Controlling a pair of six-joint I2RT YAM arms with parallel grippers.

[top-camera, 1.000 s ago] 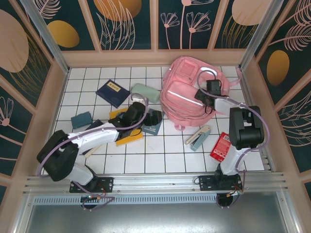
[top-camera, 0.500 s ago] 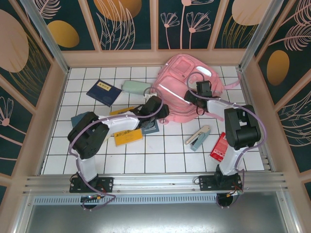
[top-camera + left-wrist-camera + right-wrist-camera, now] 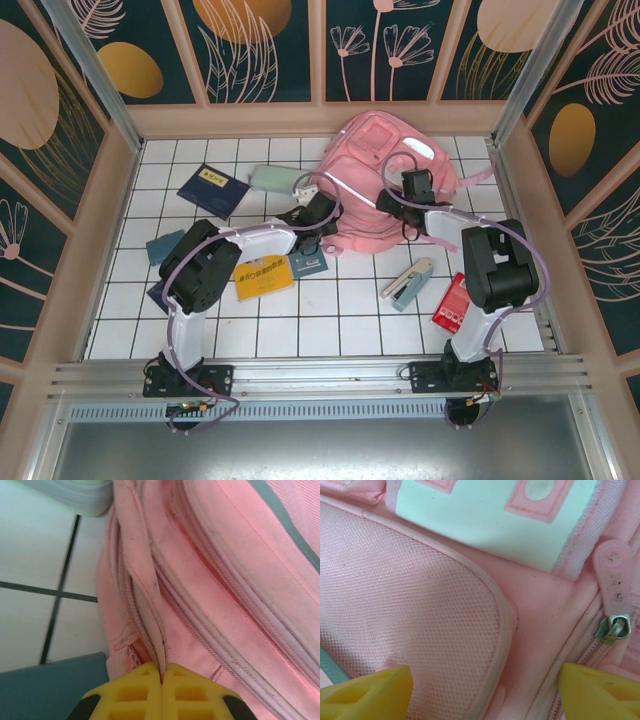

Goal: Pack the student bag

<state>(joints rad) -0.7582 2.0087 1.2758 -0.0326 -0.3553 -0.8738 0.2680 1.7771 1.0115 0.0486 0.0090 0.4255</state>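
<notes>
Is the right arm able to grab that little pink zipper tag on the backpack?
Probably yes. The right gripper hangs open just over the student bag, and the pink zip pull lies uncovered close beside it, so a small shift should reach it.

Robot test booth: tiled tabletop (image 3: 350, 320), floral panels (image 3: 258, 52).

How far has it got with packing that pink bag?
Barely begun. Done: nothing visibly packed. In hand: the left gripper pinches a fabric fold of the student bag; the right gripper hangs open by its zip pull. To do: the stapler, blue book, pencil case and red packet lie on the table.
</notes>
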